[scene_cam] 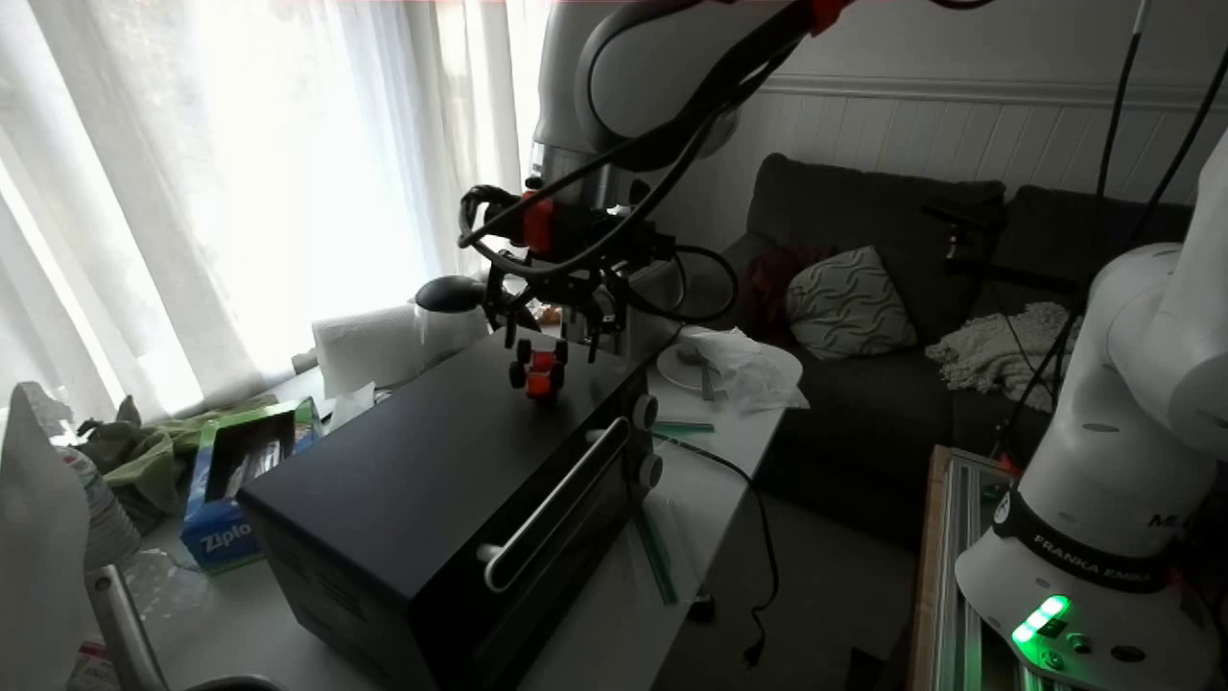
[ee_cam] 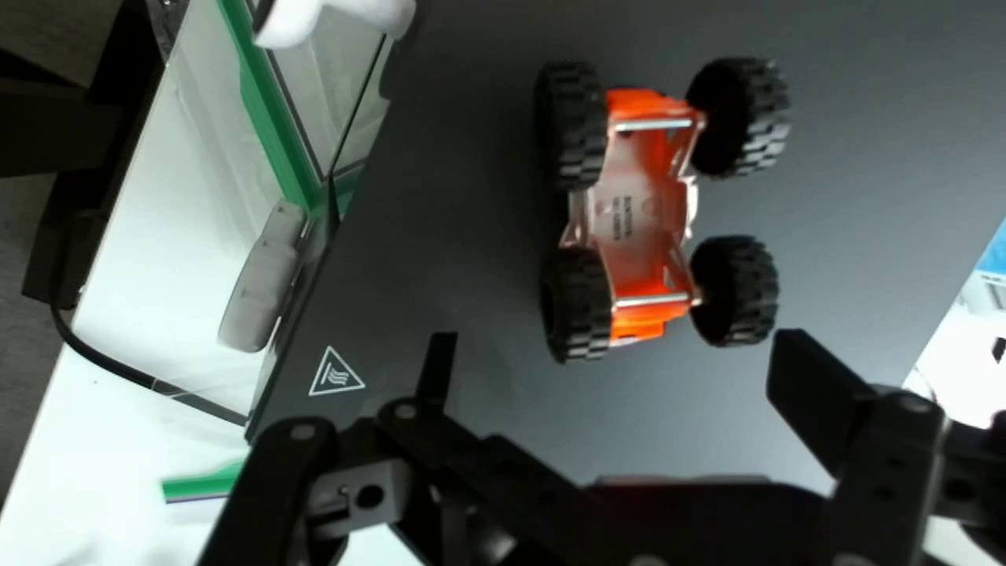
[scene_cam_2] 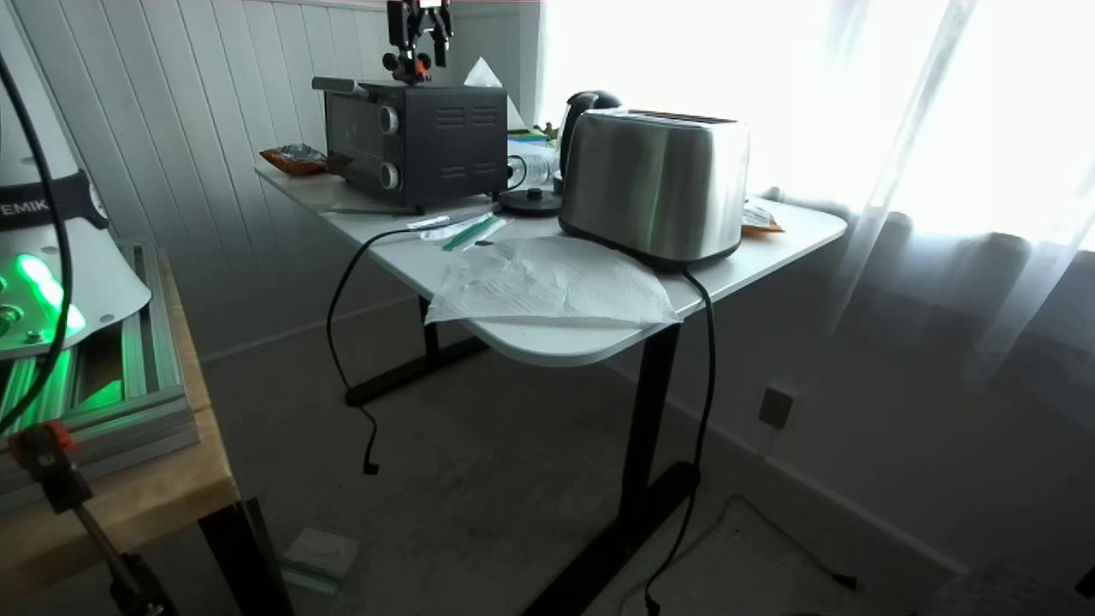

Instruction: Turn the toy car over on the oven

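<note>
The toy car (scene_cam: 540, 376) is orange-red with dark knobbly wheels. It lies upside down on the top of the black oven (scene_cam: 413, 461), towards the end with the knobs. In the wrist view the car (ee_cam: 640, 212) shows its underside with printed text and two silver axle bars. It also shows small in an exterior view (scene_cam_2: 421, 70), wheels uppermost. My gripper (ee_cam: 617, 344) is open and empty, pointing down over the oven top. Its fingers stand wide apart, just off one end of the car. In an exterior view the gripper (scene_cam: 552, 338) is just behind the car.
A silver toaster (scene_cam_2: 654, 184) and a black kettle (scene_cam_2: 586, 111) stand by the oven's knob end. A Ziploc box (scene_cam: 225, 528) and paper towel roll (scene_cam: 384, 345) lie behind the oven. A plate (scene_cam: 676, 369) with crumpled plastic is on the white table (scene_cam: 705, 480).
</note>
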`<state>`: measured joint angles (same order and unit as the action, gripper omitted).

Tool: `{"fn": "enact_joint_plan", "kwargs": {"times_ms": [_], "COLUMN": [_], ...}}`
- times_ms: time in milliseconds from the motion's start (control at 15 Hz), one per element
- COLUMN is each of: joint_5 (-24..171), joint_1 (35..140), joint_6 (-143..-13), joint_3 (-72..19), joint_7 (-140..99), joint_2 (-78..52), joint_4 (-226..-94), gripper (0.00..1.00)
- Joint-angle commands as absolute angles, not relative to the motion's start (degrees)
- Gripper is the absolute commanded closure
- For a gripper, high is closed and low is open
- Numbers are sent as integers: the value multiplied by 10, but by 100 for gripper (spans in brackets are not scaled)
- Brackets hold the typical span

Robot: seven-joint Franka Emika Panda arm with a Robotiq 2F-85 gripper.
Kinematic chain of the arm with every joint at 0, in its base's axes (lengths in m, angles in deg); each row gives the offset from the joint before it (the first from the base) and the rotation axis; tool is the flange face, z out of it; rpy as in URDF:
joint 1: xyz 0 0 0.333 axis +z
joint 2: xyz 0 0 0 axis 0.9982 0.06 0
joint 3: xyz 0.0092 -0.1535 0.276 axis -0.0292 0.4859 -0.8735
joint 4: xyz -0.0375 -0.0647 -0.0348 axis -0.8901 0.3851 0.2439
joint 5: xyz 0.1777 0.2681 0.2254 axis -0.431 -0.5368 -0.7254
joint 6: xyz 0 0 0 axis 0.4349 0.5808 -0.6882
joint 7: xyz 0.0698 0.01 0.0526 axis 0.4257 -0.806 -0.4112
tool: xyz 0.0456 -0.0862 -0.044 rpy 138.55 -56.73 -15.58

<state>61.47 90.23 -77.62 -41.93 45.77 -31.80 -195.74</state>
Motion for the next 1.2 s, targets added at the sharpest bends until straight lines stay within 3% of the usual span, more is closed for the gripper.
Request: {"fn": "enact_joint_plan", "kwargs": {"times_ms": [0, 133, 200, 400, 933, 1133], "joint_5": [569, 551, 544, 523, 529, 529], "joint_1": [920, 922, 922, 923, 923, 923], "joint_6": [-794, -798, -799, -816, -824, -827], "joint_3": [-404, -402, -401, -398, -394, -394], "joint_7": [426, 409, 403, 379, 360, 357], "joint_2": [-301, -296, -294, -294, -308, -315], "joint_4": [-1947, -1946, -1946, -1949, -1955, -1959], "gripper": [0, 0, 6, 41, 97, 100]}}
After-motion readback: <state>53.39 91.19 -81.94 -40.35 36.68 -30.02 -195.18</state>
